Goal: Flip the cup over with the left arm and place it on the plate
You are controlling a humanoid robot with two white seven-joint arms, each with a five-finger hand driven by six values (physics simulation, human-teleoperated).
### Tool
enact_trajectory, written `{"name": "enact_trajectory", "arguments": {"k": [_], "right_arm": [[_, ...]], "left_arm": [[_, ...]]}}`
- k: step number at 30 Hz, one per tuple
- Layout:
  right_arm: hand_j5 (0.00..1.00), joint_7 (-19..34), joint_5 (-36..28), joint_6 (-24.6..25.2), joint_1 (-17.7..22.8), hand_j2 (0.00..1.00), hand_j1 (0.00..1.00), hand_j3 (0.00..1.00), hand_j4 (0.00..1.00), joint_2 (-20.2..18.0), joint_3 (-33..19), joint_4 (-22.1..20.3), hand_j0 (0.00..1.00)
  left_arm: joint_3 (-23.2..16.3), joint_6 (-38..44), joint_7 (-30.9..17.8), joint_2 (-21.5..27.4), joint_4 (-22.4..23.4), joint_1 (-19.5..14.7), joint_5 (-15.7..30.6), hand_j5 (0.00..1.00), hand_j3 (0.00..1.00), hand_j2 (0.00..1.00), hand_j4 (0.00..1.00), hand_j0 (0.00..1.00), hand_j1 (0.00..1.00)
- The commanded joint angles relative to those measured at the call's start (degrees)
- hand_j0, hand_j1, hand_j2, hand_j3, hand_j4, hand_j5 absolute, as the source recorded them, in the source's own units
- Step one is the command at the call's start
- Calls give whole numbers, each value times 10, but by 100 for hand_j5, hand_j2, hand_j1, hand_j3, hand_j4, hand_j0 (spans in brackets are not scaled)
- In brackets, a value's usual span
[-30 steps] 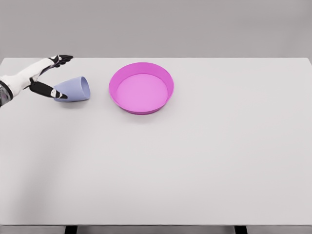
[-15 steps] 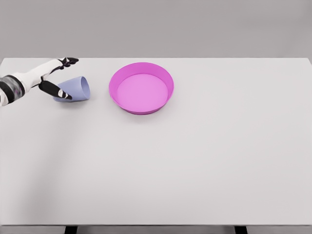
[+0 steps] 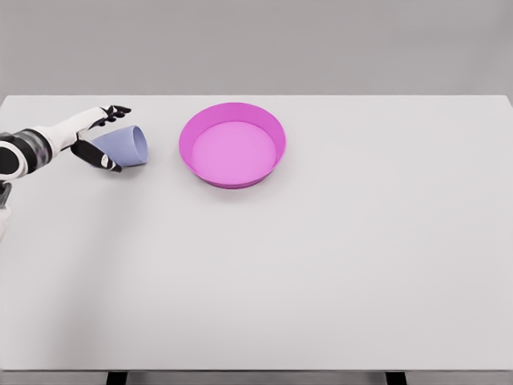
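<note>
A pale blue cup [image 3: 128,147] lies on its side at the table's left, its mouth turned right toward the plate. The pink round plate [image 3: 187,159] sits just right of it, with nothing in it. My left hand [image 3: 113,139] comes in from the left edge and straddles the cup's narrow end. Its fingers [image 3: 117,110] reach over the far side and the thumb [image 3: 105,160] lies along the near side. The hand is open around the cup, with no firm grip showing. The right arm is out of view.
The white table [image 3: 321,265] stretches wide to the right and toward me. Its far edge runs just behind the hand and the plate.
My left hand has slid right along the cup and its fingers have closed in somewhat around the narrow end. The cup and plate have stayed where they were.
</note>
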Motion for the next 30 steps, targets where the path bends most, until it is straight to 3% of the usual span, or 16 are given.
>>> {"name": "enact_trajectory", "arguments": {"k": [1,10,18,26,30], "right_arm": [[100,0,0,0,0,100,100,100,100,0,0,0,100],[100,1,0,0,0,100,100,100,100,0,0,0,100],[100,0,0,0,0,100,100,100,100,0,0,0,100],[100,0,0,-1,0,100,100,100,100,0,0,0,100],[100,1,0,0,0,100,100,100,100,0,0,0,100]], "left_arm": [[-2,10,0,0,1,0,-11,100,100,100,100,100,100],[-3,53,0,-51,9,-19,-35,100,100,100,100,100,100],[-5,55,0,-54,41,-20,-37,100,100,100,100,100,100],[-5,55,0,-54,42,-21,-37,100,100,100,100,100,100],[-5,54,0,-58,42,-21,-37,89,89,89,89,89,89]]}}
